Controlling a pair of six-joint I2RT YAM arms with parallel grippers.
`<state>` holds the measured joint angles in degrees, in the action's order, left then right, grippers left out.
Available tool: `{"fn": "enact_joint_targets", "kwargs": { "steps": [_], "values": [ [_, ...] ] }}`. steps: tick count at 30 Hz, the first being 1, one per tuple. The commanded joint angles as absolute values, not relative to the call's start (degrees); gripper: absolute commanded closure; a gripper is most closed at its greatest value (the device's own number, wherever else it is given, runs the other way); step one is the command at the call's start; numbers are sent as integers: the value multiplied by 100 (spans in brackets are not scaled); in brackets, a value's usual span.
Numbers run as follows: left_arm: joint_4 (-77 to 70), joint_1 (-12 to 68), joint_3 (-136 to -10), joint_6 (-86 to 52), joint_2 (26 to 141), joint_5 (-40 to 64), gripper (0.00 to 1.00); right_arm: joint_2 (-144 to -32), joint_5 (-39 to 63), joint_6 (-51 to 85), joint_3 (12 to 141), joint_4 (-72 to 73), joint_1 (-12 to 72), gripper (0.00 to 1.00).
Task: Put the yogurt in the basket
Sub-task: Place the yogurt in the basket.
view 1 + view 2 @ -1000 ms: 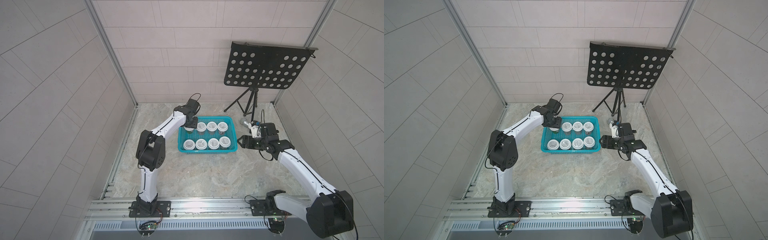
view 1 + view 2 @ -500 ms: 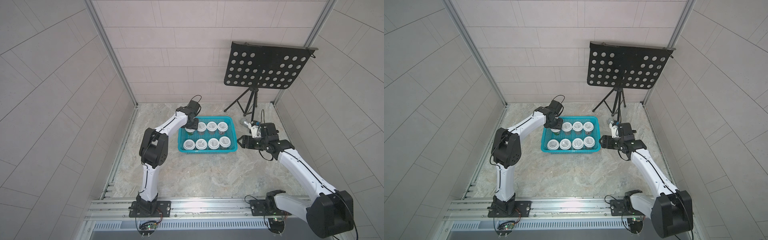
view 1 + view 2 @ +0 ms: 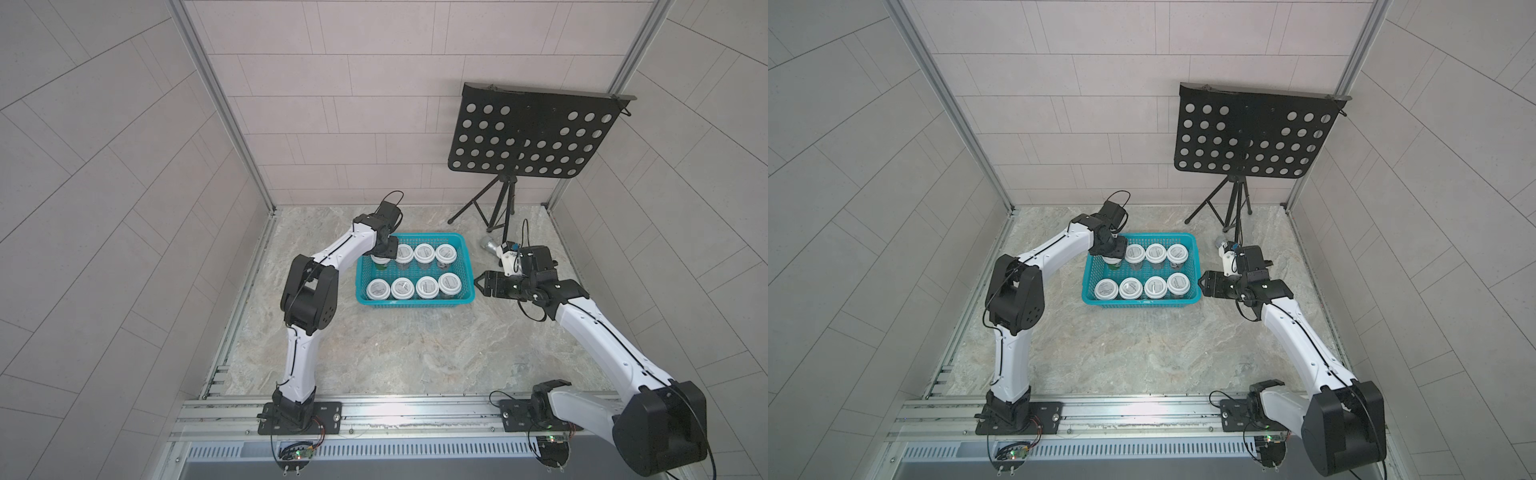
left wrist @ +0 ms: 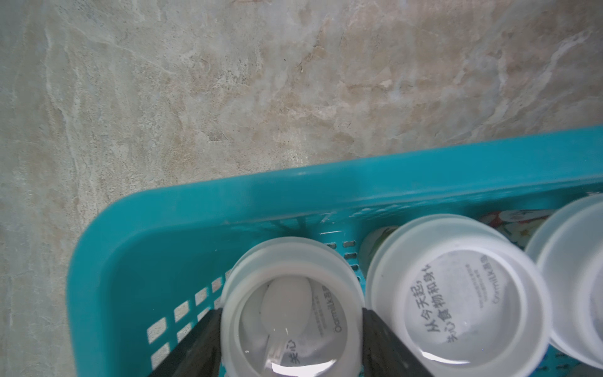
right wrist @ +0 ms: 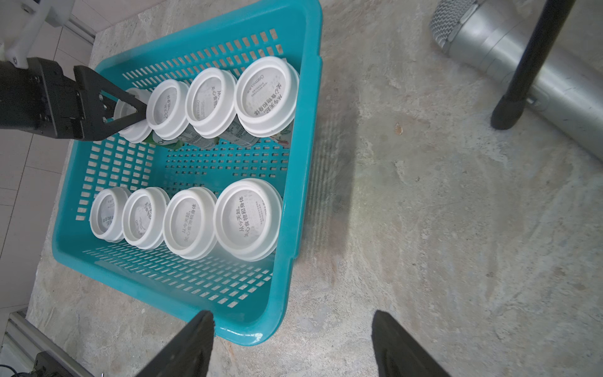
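- One marbled stone tabletop (image 3: 395, 353), pale tiled walls on three sides.
- Black perforated music stand (image 3: 536, 137) on a tripod, at the far right of that surface.
- Two white arms from the near rail: left arm (image 3: 336, 251) bent over the basket's far left corner, right arm (image 3: 602, 334) stretched low toward its right end.
- Teal mesh basket (image 3: 415, 300), flat on the tabletop between both arms.
- Then the right gripper (image 3: 478, 283): just outside the basket's right end wall, jaws spread wide, nothing between them.
- Then the left gripper (image 5: 138, 112): down inside the far left corner, dark fingers (image 4: 195, 346) flanking one lid on either side, close enough to look like touching; cannot tell a firm squeeze from mere contact.
- Eight yogurt cups (image 5: 248, 218), all inside the basket, upright in two rows of four, white lids up with grey print; flanked cup (image 4: 287, 261) at the far left corner, seemingly level with its row, neighbouring cup (image 4: 456, 293) right against it.
- Silver cylinder (image 5: 483, 42) with a mesh end, on its side by a tripod foot.
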<state>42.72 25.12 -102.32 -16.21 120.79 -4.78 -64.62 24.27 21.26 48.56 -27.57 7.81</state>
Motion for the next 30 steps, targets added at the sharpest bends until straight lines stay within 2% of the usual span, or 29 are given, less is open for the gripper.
{"fn": "enact_joint_targets", "kwargs": {
  "steps": [1,7,16,22,27,30],
  "values": [
    [4347,2466,-10363,-1551,12075,-640,24,-6425,2443,2145,4838,-2856,750,20],
    [4398,2461,-10337,-1503,11849,-729,19,-6416,2385,2134,4840,-2864,755,20],
    [4219,2467,-9789,-1477,10968,-784,16,-6469,1944,2180,4802,-2757,738,17],
    [3535,2462,-8822,-1446,10026,-1257,16,-6512,992,2289,4618,-2315,733,14],
    [2737,2461,-7818,-1452,9265,-2059,13,-6642,-220,2375,4450,-1803,721,11],
    [2278,2461,-7184,-1431,8831,-2639,7,-6680,-1035,2412,4281,-1424,704,3]
  ]
}}
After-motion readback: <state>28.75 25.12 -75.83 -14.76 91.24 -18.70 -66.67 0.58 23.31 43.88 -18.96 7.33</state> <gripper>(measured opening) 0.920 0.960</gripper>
